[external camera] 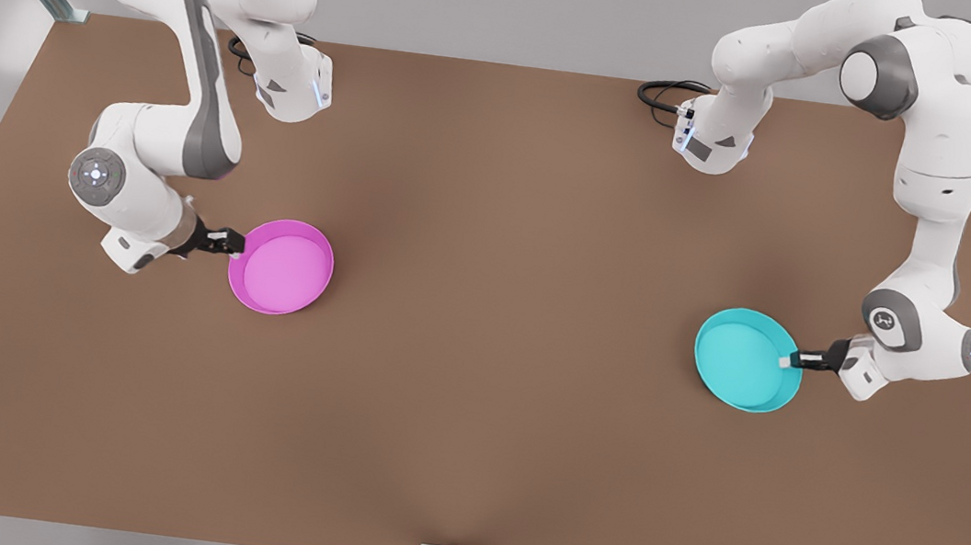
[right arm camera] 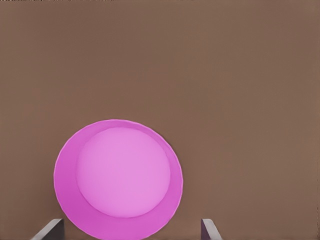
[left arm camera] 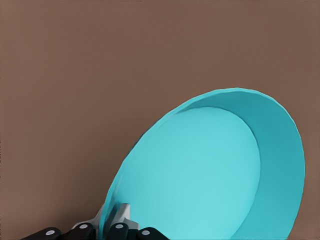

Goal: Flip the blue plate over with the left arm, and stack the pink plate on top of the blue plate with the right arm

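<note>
A brown counter is carrying two round, shallow plates, well apart from each other. The blue plate is sitting toward the front view's right, and the pink plate is sitting toward the front view's left.

The left arm is reaching down at the front view's right. Its left gripper is meeting the blue plate at the rim on the side facing that arm. In the left wrist view, the fingers are closing on either side of the rim of the blue plate, one inside the dish and one outside, so the fingers are gripping the plate. In that view the plate is appearing tilted, with its hollow side showing and the brown counter lying behind it.

The right arm is reaching down at the front view's left. Its right gripper is standing at the edge of the pink plate on the side nearest that arm. In the right wrist view, the two fingers are standing spread wide, one at each side, with the pink plate lying between and beyond them; they are not clamping it. The pink plate is resting hollow side up on the counter.
</note>
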Available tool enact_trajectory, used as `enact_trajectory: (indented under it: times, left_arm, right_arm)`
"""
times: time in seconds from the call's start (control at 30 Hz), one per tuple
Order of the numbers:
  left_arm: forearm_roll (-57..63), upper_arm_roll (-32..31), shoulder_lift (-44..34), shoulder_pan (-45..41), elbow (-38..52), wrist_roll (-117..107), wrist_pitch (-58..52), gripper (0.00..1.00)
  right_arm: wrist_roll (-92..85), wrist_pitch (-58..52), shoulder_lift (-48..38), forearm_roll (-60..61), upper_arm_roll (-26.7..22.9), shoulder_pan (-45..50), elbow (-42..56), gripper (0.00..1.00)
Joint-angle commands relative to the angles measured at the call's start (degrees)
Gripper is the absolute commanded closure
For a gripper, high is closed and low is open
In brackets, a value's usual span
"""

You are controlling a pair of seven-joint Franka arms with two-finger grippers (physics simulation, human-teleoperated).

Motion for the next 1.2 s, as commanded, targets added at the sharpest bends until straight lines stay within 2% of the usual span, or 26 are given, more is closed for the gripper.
enact_trajectory:
  times: [0.0, 0.3, 0.4, 0.53, 0.73, 0.8, 0.93, 0.97, 1.0, 1.1, 1.17]
  left_arm:
    - [5.88, -0.09, 0.00, 0.00, 0.12, -0.33, 0.13, 0.79]
    - [8.43, -0.09, -1.14, -1.67, 1.88, -0.59, -0.22, 0.79]
    - [10.80, -0.01, -1.50, -5.00, 2.84, -1.82, -0.75, 0.79]
    - [22.31, -0.09, -1.50, -10.28, 9.52, -13.16, -9.01, 0.79]
    - [24.87, -0.53, -1.41, -11.95, 13.22, -21.42, -14.46, 0.79]
    - [28.55, 0.61, -1.41, -17.48, 13.30, -26.25, -14.90, 0.79]
    - [33.39, 0.61, -1.41, -21.53, 15.85, -33.37, -19.03, 0.79]
    - [33.48, 0.61, -1.41, -21.62, 15.85, -33.64, -19.03, 0.73]
    - [33.30, 0.52, -1.32, -21.62, 15.77, -33.99, -19.03, 0.00]
    - [31.20, 0.26, -1.14, -22.67, 15.15, -33.82, -19.12, 0.00]
    - [20.30, 0.35, -0.79, -27.68, 13.83, -33.91, -17.98, 0.00]
  right_arm:
    - [0.00, 0.00, 0.00, 0.00, 0.01, 0.25, 0.01, 0.00]
    - [-0.09, -0.18, 0.08, 0.00, 0.01, 0.33, 0.53, 0.00]
    - [-0.09, -0.18, 0.17, 0.00, 0.01, 0.33, 0.62, 0.00]
    - [-0.18, -0.26, 0.35, 0.00, 0.01, 0.33, 0.88, 0.00]
    - [-0.79, -0.35, 0.43, 0.00, -0.08, 0.25, 1.24, 0.00]
    - [-0.79, -0.26, 0.43, 0.00, 0.01, 0.16, 1.24, 0.00]
    - [-0.79, -0.35, 0.43, 0.00, -0.08, 0.16, 1.24, 0.00]
    - [-0.88, -0.26, 0.43, 0.00, -0.08, 0.16, 1.24, 0.00]
    - [-0.88, -0.35, 0.43, 0.00, -0.08, 0.16, 1.24, 0.00]
    - [-0.97, -0.35, 0.43, 0.00, -0.08, 0.07, 1.32, 0.00]
    - [-0.97, -0.35, 0.43, 0.00, -0.08, 0.07, 1.32, 0.00]
